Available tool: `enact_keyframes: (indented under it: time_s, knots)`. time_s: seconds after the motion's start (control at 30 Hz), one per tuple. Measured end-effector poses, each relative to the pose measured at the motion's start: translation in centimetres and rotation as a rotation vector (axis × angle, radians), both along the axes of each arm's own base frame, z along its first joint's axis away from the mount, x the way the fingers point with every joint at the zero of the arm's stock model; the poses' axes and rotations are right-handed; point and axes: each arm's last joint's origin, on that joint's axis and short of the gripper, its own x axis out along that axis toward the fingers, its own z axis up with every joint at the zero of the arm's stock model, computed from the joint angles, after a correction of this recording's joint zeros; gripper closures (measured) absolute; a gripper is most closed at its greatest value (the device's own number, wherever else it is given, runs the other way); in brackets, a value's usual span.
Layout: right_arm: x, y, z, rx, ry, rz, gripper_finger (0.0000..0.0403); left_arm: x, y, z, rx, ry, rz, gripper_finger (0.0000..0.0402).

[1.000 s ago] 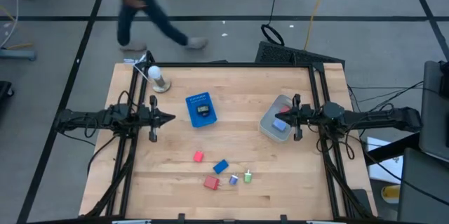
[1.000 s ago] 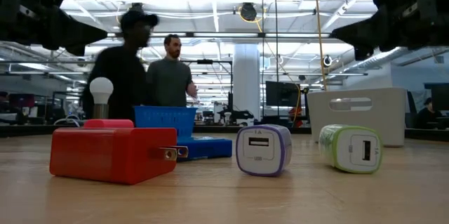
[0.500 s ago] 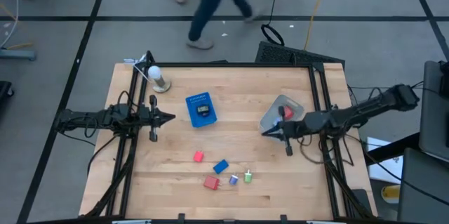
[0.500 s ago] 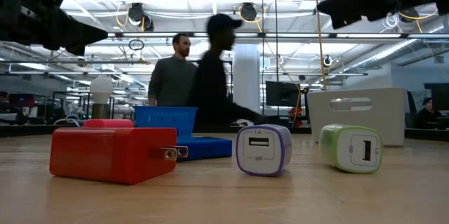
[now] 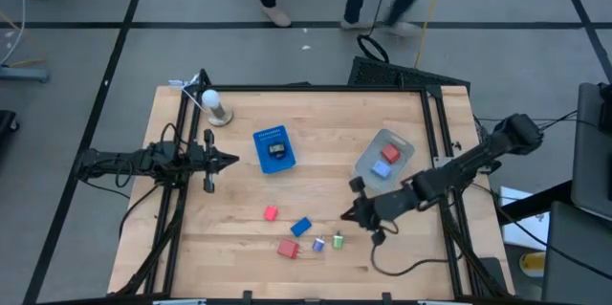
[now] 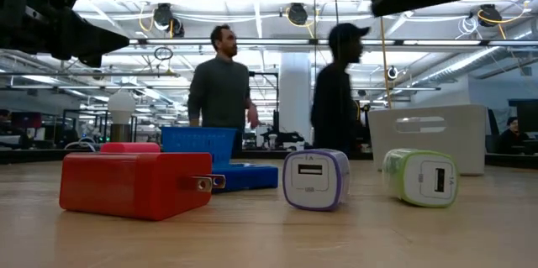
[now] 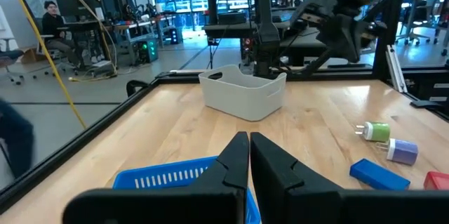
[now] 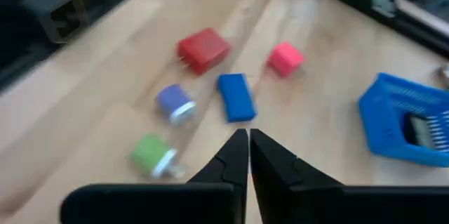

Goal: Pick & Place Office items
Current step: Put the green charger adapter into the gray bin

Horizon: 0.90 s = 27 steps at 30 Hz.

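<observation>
Five small office items lie near the table's near edge: a pink block, a blue block, a red plug-in charger, a purple bit and a green bit. My right gripper hovers shut just right of this cluster, above the table. Its wrist view looks down on the blue block, purple bit and green bit. A red and a blue block lie in the grey bin. My left gripper waits shut, left of the blue tray.
The blue tray holds a black object. A light bulb stands on its base near the far left corner. Black frame rails run along the table's left and right sides. Two people pass beyond the far edge. Bare wood lies between tray, bin and cluster.
My right arm has swung away from the grey bin, toward the near edge and leftward, and now slants down toward the cluster of small items. The people behind the table have walked to the right. My left arm has kept still.
</observation>
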Motion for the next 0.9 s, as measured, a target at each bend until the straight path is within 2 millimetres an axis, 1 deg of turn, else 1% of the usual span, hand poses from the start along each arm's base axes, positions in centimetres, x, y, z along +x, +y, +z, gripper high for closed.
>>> enact_keyframes:
  time_s: [0.1, 0.23, 0.33, 0.43, 0.57, 0.73, 0.83, 0.9]
  knots:
    - [1.1, 0.8, -0.7, -0.046, 0.024, 0.01, 0.036, 0.0, 0.0, 0.0, -0.011, -0.001, 0.0, 0.0382]
    - [2.1, 1.8, -0.9, -0.029, 0.053, 0.018, 0.0299, 0.0, 0.0, 0.0, -0.015, -0.001, -0.001, 0.0383]
    - [2.5, 2.6, -1.3, 0.041, 0.117, 0.001, 0.0248, 0.0, 0.0, 0.0, -0.022, -0.001, -0.001, 0.0383]
    - [2.5, 3.4, -1.9, 0.138, 0.177, -0.017, 0.0202, 0.1, 0.0, -0.1, -0.039, 0.008, -0.006, 0.0383]
    - [2.5, 4.4, -3.2, 0.248, 0.257, -0.087, 0.0153, 0.2, 0.0, -0.3, -0.042, 0.031, -0.005, 0.0383]
    - [3.2, 5.0, -5.7, 0.373, 0.333, -0.261, 0.012, 0.4, 0.0, -0.5, -0.061, 0.062, 0.003, 0.0383]
    - [3.3, 5.1, -7.2, 0.407, 0.396, -0.343, 0.0113, 0.5, 0.0, -0.6, -0.072, 0.073, 0.005, 0.0383]
    - [3.4, 5.1, -7.8, 0.417, 0.408, -0.367, 0.0113, 0.6, 0.0, -0.7, -0.074, 0.078, 0.006, 0.0383]
